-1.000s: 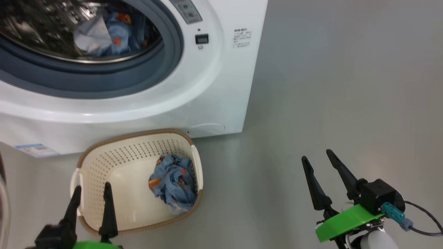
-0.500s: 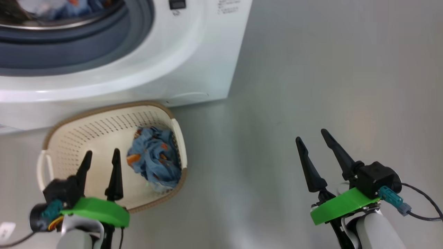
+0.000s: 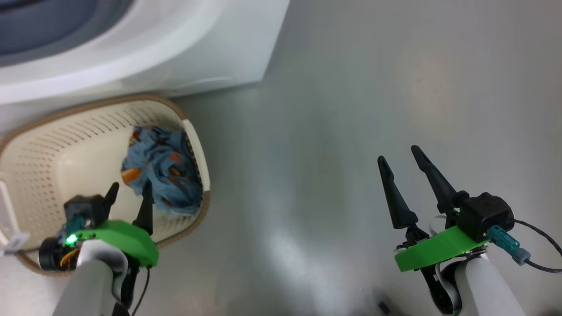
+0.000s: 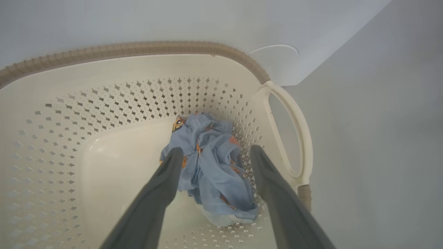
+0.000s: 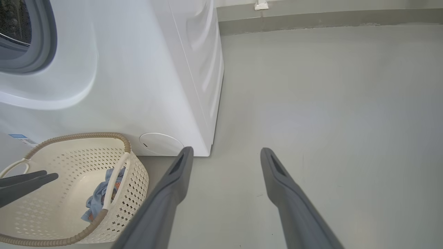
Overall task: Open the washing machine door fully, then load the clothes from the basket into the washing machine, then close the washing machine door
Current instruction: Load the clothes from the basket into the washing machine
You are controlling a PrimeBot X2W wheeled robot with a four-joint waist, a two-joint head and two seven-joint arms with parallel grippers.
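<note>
The cream basket (image 3: 194, 145) with a brown rim sits on the floor against the white washing machine (image 3: 197, 44). Light blue clothes with orange print (image 3: 160, 173) lie bunched in its right end. My left gripper (image 3: 131, 186) hangs open over the basket, its fingers pointing at the clothes. In the left wrist view the clothes (image 4: 214, 162) lie between and below the open left gripper (image 4: 216, 149), apart from it. My right gripper (image 3: 398, 154) stands open and empty above bare floor to the right. The washing machine door is out of view.
The machine's grey-blue gasket (image 5: 41, 52) and round service flap (image 5: 161, 143) show in the right wrist view, with the basket (image 5: 76, 136) below them. Grey floor (image 3: 351, 87) stretches right of the machine to a wall skirting (image 5: 311, 17).
The head camera has tilted down, so the drum has left the picture. My left gripper has moved forward over the basket toward the blue clothes. The right gripper has moved down a little.
</note>
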